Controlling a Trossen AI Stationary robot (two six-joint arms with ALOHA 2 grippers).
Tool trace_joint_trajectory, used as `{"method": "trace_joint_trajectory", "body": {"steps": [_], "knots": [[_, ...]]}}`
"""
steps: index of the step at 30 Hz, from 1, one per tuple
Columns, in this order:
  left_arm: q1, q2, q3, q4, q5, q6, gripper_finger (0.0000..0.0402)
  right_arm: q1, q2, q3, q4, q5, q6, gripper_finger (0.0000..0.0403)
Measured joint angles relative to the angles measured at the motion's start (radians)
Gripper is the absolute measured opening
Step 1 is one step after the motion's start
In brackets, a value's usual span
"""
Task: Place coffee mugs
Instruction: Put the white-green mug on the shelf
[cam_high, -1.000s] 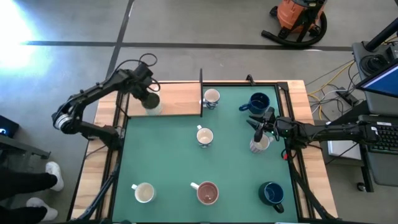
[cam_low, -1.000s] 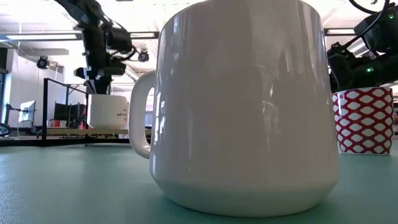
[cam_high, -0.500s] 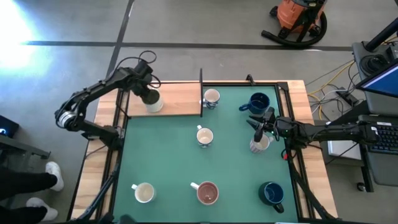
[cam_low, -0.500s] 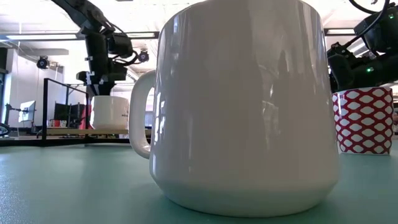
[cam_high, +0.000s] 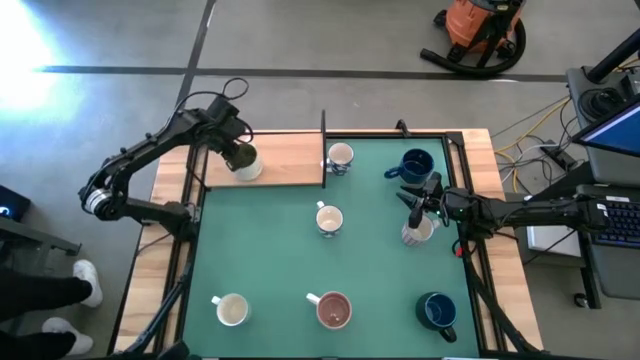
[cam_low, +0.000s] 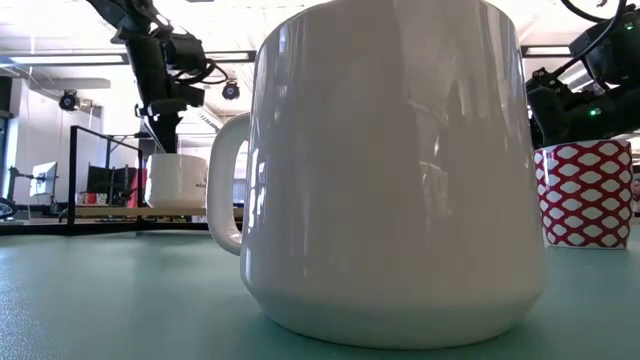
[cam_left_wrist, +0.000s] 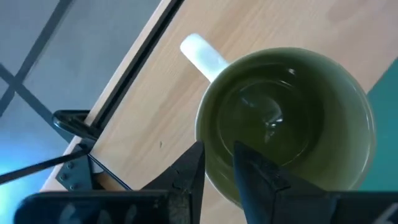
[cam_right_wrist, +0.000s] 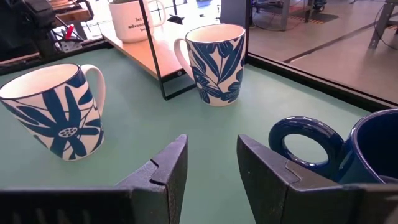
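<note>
A white mug with an olive-green inside (cam_left_wrist: 286, 118) stands upright by its base on the wooden board (cam_high: 285, 168) at the table's far left. It also shows as a white mug (cam_low: 178, 182) in the low view. My left gripper (cam_left_wrist: 219, 158) hovers open just above its rim, one finger on either side of the wall about a quarter turn round from the handle (cam_left_wrist: 202, 53). My right gripper (cam_right_wrist: 211, 155) is open with nothing between its fingers. It hangs over the green mat at the right, beside a red-patterned mug (cam_high: 417, 232). Several other mugs stand on the mat.
On the green mat (cam_high: 270, 260) stand two blue-flowered mugs (cam_high: 340, 157) (cam_high: 329, 220), two navy mugs (cam_high: 415, 165) (cam_high: 437, 312), a white mug (cam_high: 232, 310) and a pink-lined mug (cam_high: 333, 310). A black upright frame (cam_high: 323, 150) borders the board.
My left gripper has opened, let go of the olive-lined mug's rim, rolled about its own axis and risen a little. The mug stays upright on the wooden board.
</note>
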Motion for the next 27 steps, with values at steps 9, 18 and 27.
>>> {"method": "trace_joint_trajectory", "body": {"steps": [9, 18, 27], "knots": [[0.001, 0.029, 0.000, 0.035, -0.059, -0.043, 0.0066, 0.000, 0.000, 0.000, 0.000, 0.000, 0.000, 0.0128], [0.001, 0.120, 0.000, 0.048, -0.059, -0.049, 0.0066, 0.000, 0.000, 0.000, 0.000, 0.000, -0.001, 0.0128], [0.028, 0.134, 0.002, 0.048, -0.041, -0.070, 0.0010, 0.000, 0.000, 0.000, 0.000, 0.000, -0.001, 0.0128]]}}
